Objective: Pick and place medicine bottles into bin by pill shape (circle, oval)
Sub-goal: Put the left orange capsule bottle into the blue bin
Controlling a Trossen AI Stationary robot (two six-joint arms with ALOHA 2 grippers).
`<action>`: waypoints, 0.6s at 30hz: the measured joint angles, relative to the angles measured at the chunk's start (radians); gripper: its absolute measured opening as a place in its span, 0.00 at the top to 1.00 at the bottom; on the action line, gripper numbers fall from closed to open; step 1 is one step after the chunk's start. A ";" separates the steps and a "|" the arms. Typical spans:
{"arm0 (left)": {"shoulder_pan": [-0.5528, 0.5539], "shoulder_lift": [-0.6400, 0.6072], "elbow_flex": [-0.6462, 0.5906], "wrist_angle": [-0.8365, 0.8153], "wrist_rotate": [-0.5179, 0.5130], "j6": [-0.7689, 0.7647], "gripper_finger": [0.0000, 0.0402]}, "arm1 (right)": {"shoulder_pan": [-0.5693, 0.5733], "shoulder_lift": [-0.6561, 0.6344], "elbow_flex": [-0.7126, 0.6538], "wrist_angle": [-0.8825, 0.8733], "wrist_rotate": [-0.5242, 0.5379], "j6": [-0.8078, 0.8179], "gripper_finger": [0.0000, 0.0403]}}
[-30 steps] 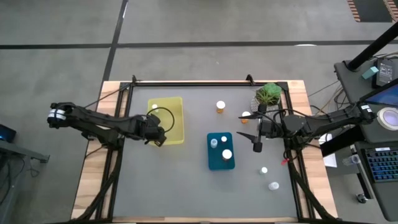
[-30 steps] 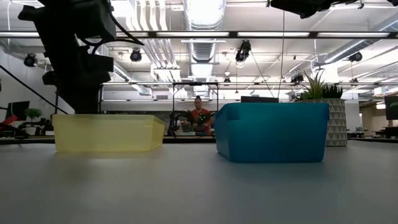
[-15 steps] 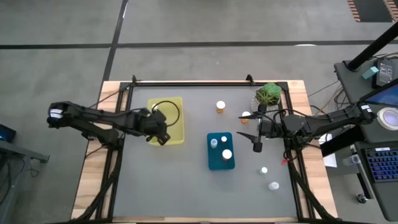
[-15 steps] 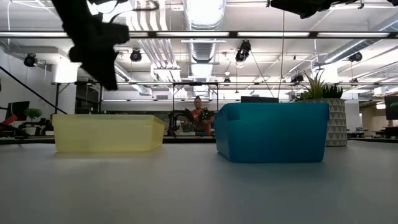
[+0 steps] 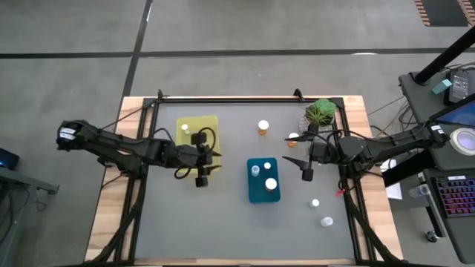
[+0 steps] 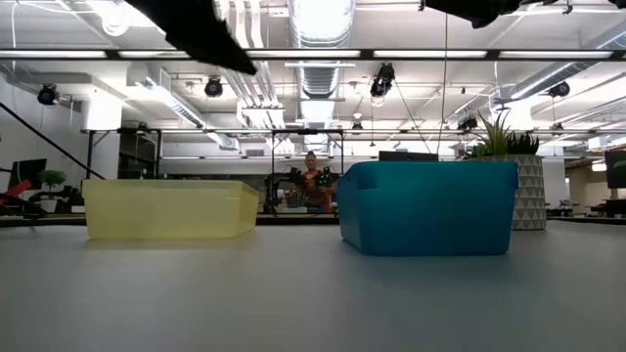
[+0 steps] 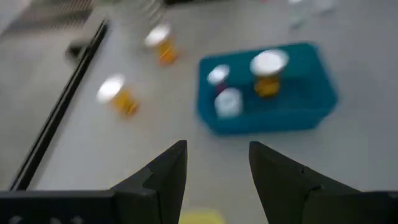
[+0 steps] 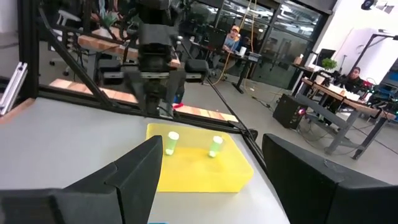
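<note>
Left pincer (image 5: 201, 180) spread, empty, raised over surface (image 5: 223, 222).
Yellow bin (image 5: 194, 127) just behind; right pincer (image 5: 306, 175) spread, hovering beside teal bin (image 5: 261, 194).

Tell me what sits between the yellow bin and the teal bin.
In the high view, only bare table separates the yellow bin from the teal bin.

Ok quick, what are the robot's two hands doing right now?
Left hand: open, holding nothing, near the yellow bin.
Right hand: open, holding nothing.
</note>
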 joint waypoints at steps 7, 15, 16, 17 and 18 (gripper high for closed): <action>0.008 -0.015 -0.131 0.353 0.029 0.298 0.61 | 0.000 0.032 0.000 0.027 0.000 0.112 0.34; 0.068 -0.088 -0.248 0.554 0.163 0.471 0.61 | -0.006 0.130 0.017 0.067 0.081 0.259 0.34; 0.077 -0.102 -0.260 0.553 0.188 0.476 0.61 | -0.011 0.142 0.027 0.069 0.102 0.271 0.34; 0.087 -0.116 -0.267 0.548 0.206 0.479 0.61 | -0.019 0.153 0.039 0.071 0.114 0.287 0.34; 0.097 -0.130 -0.273 0.551 0.212 0.481 0.61 | -0.027 0.162 0.050 0.074 0.116 0.296 0.34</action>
